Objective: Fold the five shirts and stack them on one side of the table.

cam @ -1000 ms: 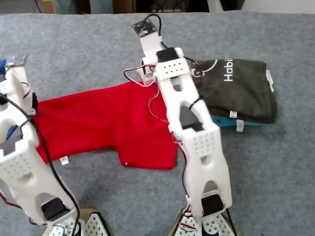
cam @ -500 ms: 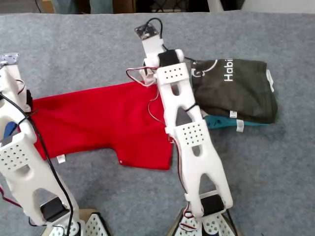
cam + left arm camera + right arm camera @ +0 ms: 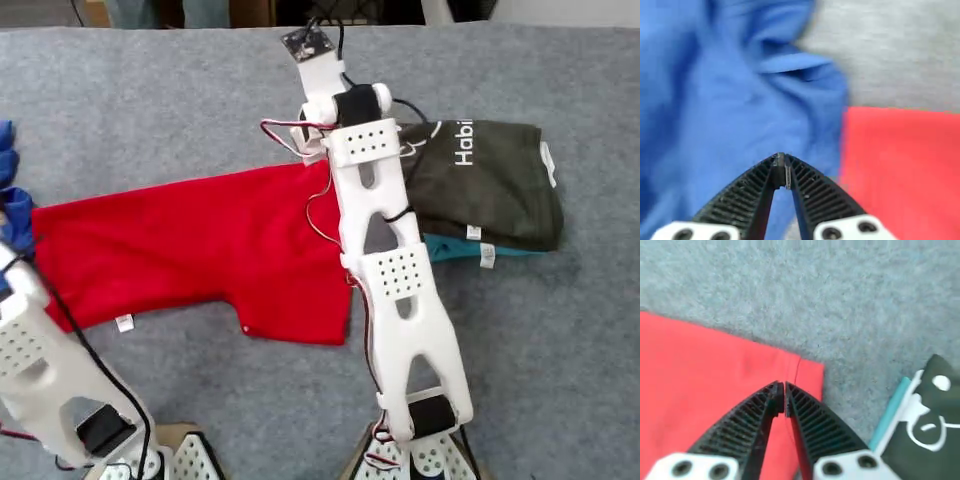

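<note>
A red shirt lies spread flat across the left and middle of the grey table. A dark folded shirt rests on a folded teal shirt at the right. A crumpled blue shirt sits at the left edge. My right gripper is shut, its tips over the red shirt near its far right corner, beside the dark shirt. My left gripper is shut over the blue shirt, just beside the red shirt's edge.
The right arm stretches from the near edge across the red shirt's right end. The left arm stands at the near left corner. Bare grey felt lies beyond the shirts and at the near right.
The red shirt's left edge has slid left and now shows. The left arm has swung left toward the table edge. The right arm has shifted slightly farther and rightward.
</note>
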Controlling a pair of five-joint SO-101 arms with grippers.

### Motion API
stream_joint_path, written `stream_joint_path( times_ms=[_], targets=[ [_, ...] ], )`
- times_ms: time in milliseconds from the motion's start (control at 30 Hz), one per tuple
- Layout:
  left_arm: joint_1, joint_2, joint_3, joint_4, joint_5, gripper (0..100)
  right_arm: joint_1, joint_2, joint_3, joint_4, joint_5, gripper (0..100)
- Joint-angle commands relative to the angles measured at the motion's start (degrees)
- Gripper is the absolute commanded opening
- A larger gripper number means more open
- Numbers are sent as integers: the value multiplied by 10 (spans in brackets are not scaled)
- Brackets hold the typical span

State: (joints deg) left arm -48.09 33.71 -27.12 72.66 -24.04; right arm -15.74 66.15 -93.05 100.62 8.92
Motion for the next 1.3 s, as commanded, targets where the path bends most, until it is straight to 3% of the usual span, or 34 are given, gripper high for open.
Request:
stream_joint_path(
  times_ms=[0,233,367,600,767,967,1267],
  targets=[
    [-43,56,-29,-29,1,30,2,-58,-22,5,5,15],
    [-139,203,-163,-22,-22,30,3,-99,-22,6,5,15],
    [-175,223,-303,51,-21,30,2,-124,-21,6,5,15],
    [-109,222,-588,282,-3,30,2,-131,-20,6,5,15],
    [-56,193,-669,284,53,30,2,-133,-20,8,4,15],
    [-23,76,-572,284,53,30,-13,-188,53,9,4,15],
    [9,-232,-135,281,61,29,-21,-394,465,-22,7,15]
  ],
)
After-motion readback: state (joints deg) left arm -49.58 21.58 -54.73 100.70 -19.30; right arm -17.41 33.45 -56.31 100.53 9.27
